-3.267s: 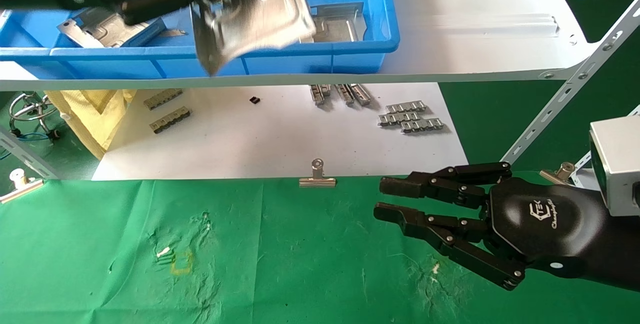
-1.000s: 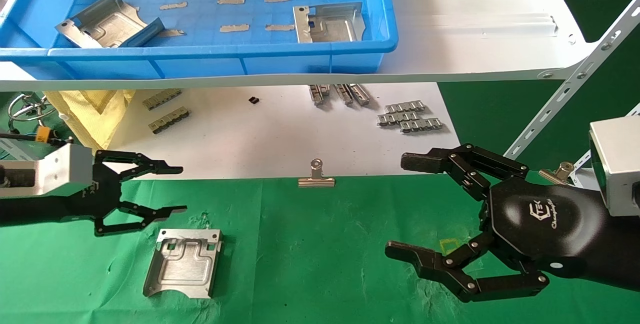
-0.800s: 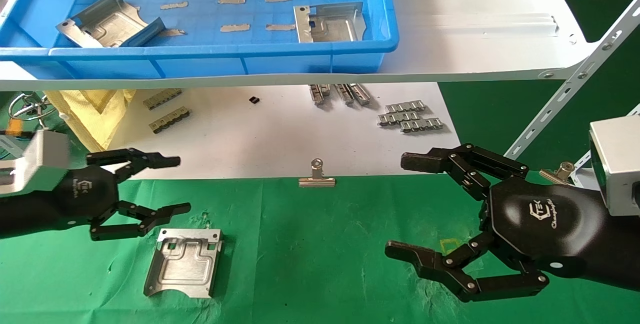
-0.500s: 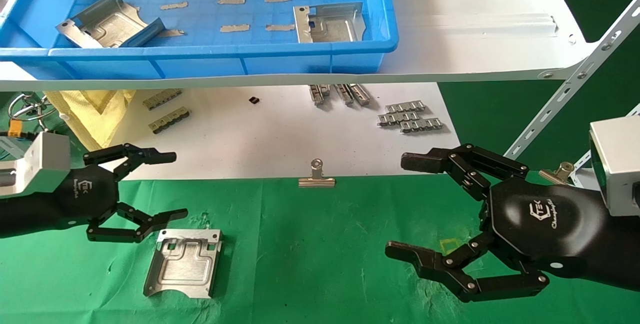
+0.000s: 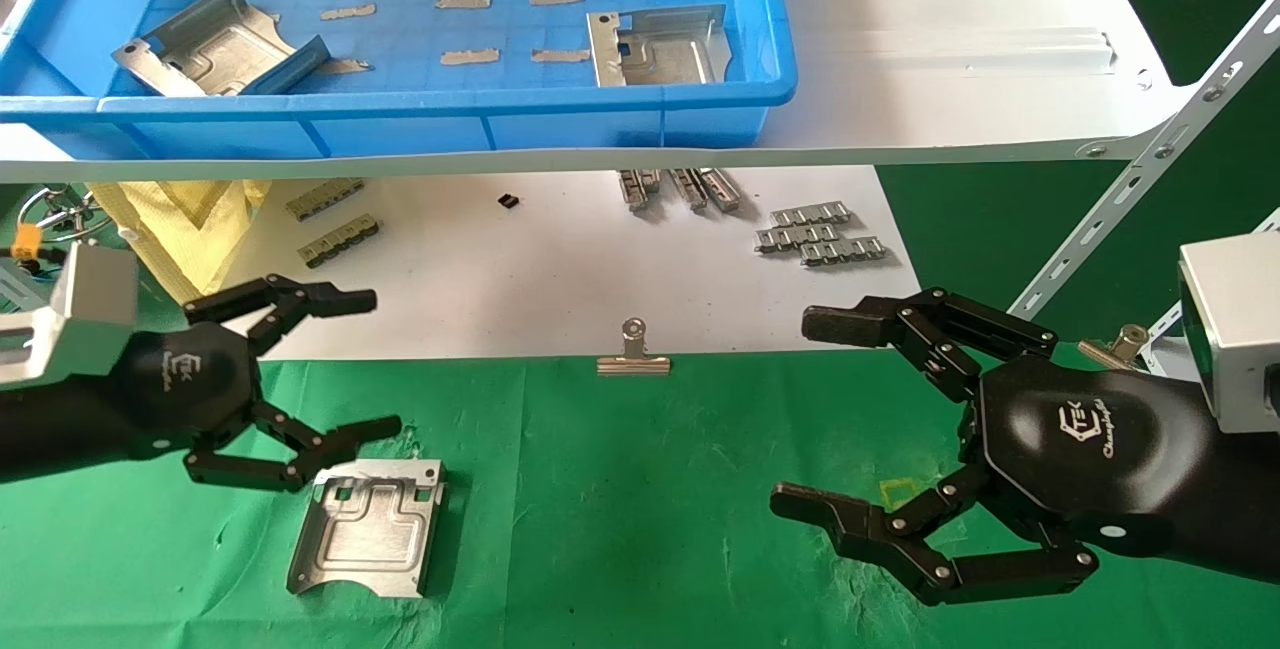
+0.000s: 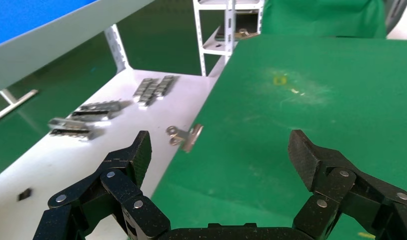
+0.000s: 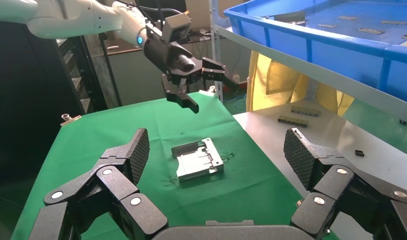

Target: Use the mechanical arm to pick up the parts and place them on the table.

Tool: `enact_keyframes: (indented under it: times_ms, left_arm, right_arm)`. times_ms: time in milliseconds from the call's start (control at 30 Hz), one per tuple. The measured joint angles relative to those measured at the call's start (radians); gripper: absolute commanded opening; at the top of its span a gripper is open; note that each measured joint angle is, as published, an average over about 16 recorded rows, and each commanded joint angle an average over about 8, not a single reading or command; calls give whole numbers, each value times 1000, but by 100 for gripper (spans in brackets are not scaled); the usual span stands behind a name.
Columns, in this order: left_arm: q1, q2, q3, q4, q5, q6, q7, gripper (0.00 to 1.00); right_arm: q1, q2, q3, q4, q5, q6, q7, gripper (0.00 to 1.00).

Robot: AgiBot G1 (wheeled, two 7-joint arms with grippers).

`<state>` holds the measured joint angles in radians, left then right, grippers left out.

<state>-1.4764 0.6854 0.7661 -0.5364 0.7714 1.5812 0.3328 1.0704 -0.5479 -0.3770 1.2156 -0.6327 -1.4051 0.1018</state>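
My table (image 5: pixel 620 489), wrinkled green cloth, carries one part (image 5: pixel 366 527) lying flat; binder clip (image 5: pixel 634 354) at its far edge.

Plate down, my left tool backs off

I have the left tool (image 5: pixel 385 362) spread wide and empty now, clear of the blue bin (image 5: pixel 480 109) where it carried a part; that part (image 5: pixel 366 526) now lies flat on the table (image 5: pixel 620 529) just beside it. My right tool (image 5: pixel 800 414) has spread apart from its earlier near-closed stance.
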Motion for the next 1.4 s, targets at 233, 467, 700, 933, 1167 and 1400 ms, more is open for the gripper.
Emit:
enact_keyframes:
  times_ms: [233,467,700,933,1167,1400]
  left_arm:
    - [58,-11,-71,-109,-6,-12,-76,100]
    - [116,-22,-141,-217,-12,-25,-151,100]
    - [175,-32,-211,-325,-18,-37,-226,100]
    - [233,-43,-282,-433,-24,-49,-301,100]
    - [291,-54,-352,-541,-30,-62,-376,100]
    - [348,-64,-421,-647,-35,-74,-450,100]
  right_arm:
    - [0,0,0,0,0,0,0,100]
    - [0,0,0,0,0,0,0,100]
    - [0,0,0,0,0,0,0,100]
    - [0,0,0,0,0,0,0,100]
    - [0,0,0,0,0,0,0,100]
    - [0,0,0,0,0,0,0,100]
